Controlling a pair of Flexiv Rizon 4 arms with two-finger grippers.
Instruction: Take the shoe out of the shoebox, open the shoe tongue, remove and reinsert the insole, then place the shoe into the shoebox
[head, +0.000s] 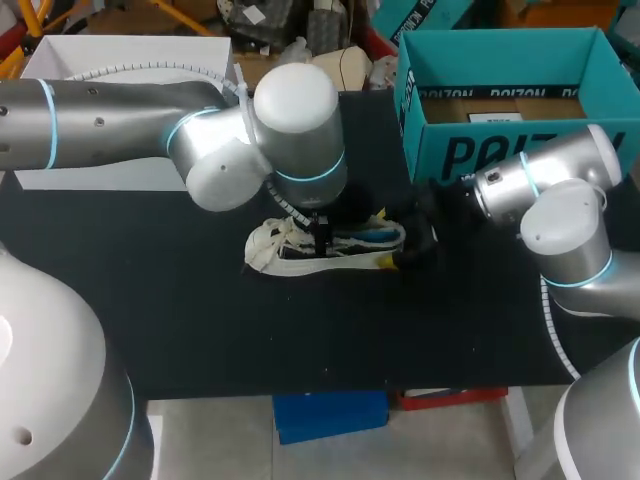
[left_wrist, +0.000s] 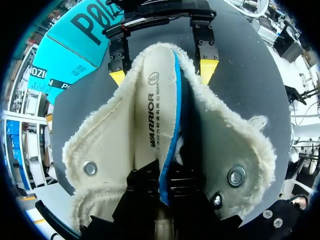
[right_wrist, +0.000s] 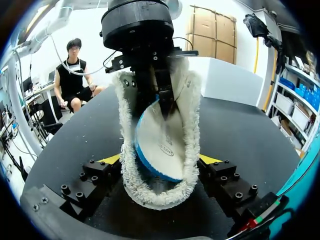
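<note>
A white fleece-lined shoe lies on the black table, its collar spread wide. My left gripper comes down into the shoe's opening and is shut on the white insole with a blue edge, which stands partly raised inside the shoe. My right gripper is low at the heel, one yellow fingertip pressed against each side of the shoe. The teal shoebox stands open at the back right.
A white box sits at the back left, behind my left arm. The table's front edge is near. My right arm's elbow hangs just in front of the shoebox.
</note>
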